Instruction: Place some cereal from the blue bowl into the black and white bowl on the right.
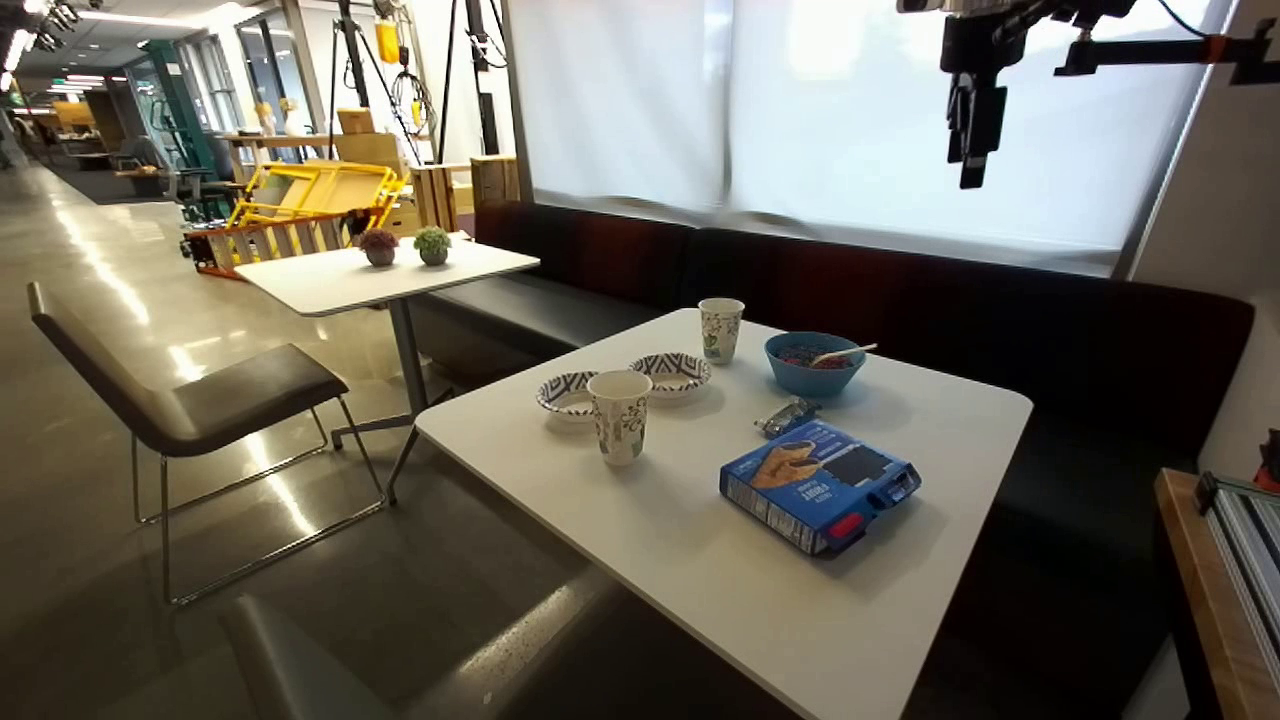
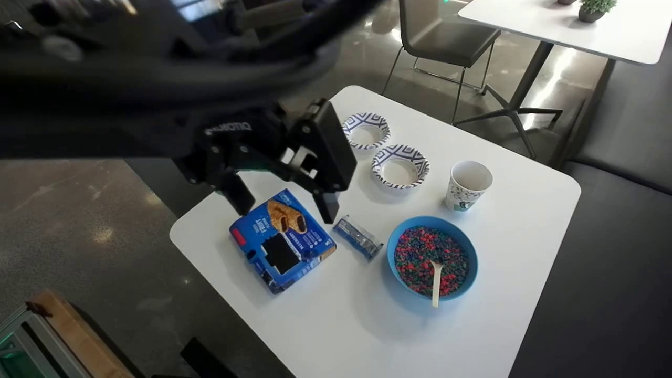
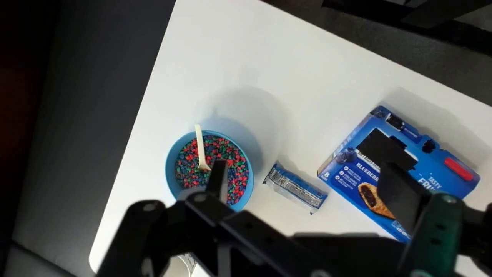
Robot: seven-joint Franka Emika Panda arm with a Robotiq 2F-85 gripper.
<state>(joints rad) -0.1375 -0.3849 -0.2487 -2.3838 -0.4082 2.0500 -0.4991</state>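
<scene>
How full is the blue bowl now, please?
The blue bowl is partly filled: in an exterior view, red, green and bluish cereal spreads across its inside, with bare wall showing above it. Its depth I cannot tell.

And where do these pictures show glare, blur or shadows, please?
In an exterior view, the white window shades look washed out and the polished grey floor shows glare streaks; in an exterior view, the robot's dark arm is blurred; in the wrist view, the round blue bowl casts a soft shadow on the white table.
</scene>
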